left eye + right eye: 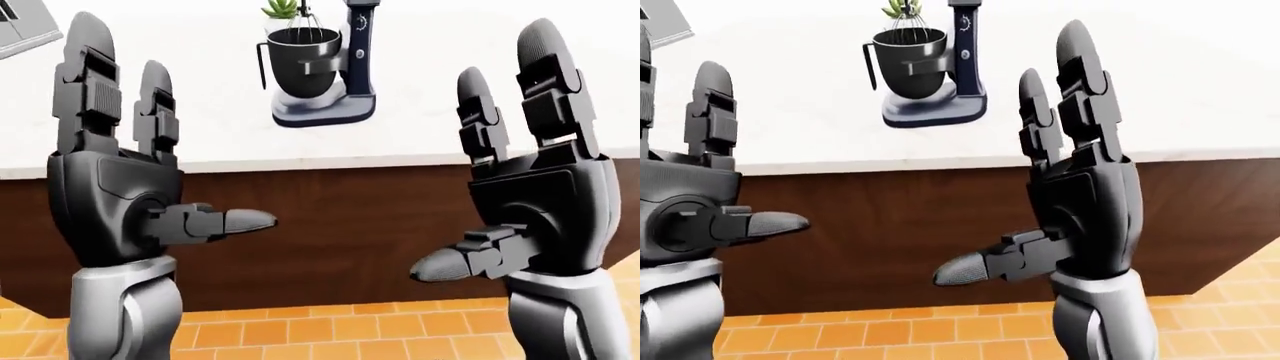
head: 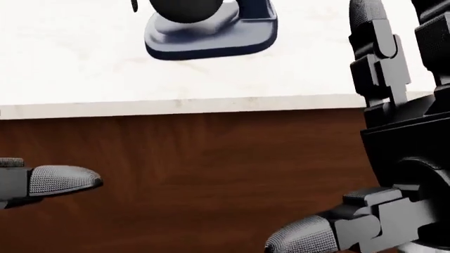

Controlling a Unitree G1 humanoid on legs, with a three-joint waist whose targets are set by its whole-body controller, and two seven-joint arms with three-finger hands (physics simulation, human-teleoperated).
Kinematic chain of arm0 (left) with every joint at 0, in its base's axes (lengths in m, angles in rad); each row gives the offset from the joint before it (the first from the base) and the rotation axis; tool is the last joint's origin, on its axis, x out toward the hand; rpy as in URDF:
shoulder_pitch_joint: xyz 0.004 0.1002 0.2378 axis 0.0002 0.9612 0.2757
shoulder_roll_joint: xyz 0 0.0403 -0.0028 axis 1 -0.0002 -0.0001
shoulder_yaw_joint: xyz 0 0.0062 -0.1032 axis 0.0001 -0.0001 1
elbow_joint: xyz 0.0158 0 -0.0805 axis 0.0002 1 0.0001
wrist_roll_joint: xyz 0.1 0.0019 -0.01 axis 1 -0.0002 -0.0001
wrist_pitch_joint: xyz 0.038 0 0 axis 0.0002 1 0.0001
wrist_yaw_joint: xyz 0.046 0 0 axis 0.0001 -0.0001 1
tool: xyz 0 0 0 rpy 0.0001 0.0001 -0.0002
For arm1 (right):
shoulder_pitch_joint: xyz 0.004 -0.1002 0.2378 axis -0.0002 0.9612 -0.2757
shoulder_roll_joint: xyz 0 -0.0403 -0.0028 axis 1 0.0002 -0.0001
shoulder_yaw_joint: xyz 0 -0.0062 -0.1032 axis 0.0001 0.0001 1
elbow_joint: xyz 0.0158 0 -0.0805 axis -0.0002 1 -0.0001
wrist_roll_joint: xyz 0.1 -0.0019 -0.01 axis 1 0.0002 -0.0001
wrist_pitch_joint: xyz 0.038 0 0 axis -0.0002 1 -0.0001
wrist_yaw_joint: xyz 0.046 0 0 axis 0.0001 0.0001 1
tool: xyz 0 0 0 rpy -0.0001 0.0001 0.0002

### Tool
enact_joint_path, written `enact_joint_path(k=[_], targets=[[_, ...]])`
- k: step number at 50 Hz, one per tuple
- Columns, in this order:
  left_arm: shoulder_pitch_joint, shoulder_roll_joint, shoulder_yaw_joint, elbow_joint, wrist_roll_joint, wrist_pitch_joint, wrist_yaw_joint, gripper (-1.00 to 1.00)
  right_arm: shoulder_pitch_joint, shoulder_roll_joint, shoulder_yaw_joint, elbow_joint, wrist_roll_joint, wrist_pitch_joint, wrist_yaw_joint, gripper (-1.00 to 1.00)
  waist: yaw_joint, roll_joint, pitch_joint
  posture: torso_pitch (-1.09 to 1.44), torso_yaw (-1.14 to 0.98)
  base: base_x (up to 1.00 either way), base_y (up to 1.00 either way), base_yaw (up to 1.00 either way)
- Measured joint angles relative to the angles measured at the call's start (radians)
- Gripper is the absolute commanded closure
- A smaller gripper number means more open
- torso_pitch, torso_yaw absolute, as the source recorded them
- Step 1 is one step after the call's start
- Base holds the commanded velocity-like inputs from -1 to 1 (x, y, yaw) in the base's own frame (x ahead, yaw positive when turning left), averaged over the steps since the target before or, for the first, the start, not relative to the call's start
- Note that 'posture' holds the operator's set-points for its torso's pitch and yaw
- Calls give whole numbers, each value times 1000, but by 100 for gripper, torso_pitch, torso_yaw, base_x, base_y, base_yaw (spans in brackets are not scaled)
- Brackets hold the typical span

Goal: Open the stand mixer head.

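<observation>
Raised at the left of the left-eye view, left hand (image 1: 110,195), fingers (image 1: 88,82) upright and spread, thumb jutting toward the middle, nothing held. Up the view and between the two hands, one stand mixer (image 1: 325,71) on the white surface (image 1: 200,142), well apart from both sets of fingertips and beyond the surface's near edge; column upright, head cropped by the top of the frame, so head position not readable. One dark bowl (image 1: 300,69) cradled on the mixer's left side, whisk dipping into it; one green plant (image 1: 282,9) behind. At the right, right hand (image 1: 540,202), likewise splayed and empty. Neither hand clearly nearer, the mixer sitting roughly midway. Judged need: a reach up and onward over the surface, toward the unseen head.
</observation>
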Motion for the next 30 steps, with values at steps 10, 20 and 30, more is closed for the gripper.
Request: enact_joint_path(k=[10, 20, 30], targets=[[5, 4, 11, 18, 6, 12, 1, -100, 2, 7, 15, 18, -5, 16, -2, -100, 0, -1, -22, 0, 0, 18, 0, 0], [6, -1, -3, 4, 3, 7, -3, -99, 9, 7, -4, 5, -8, 4, 3, -100, -7, 14, 8, 0, 0, 37, 0, 0], [11, 4, 18, 19, 13, 16, 5, -100, 5, 6, 15, 16, 3, 21, 8, -100, 12, 14, -11, 0, 0, 25, 0, 0]])
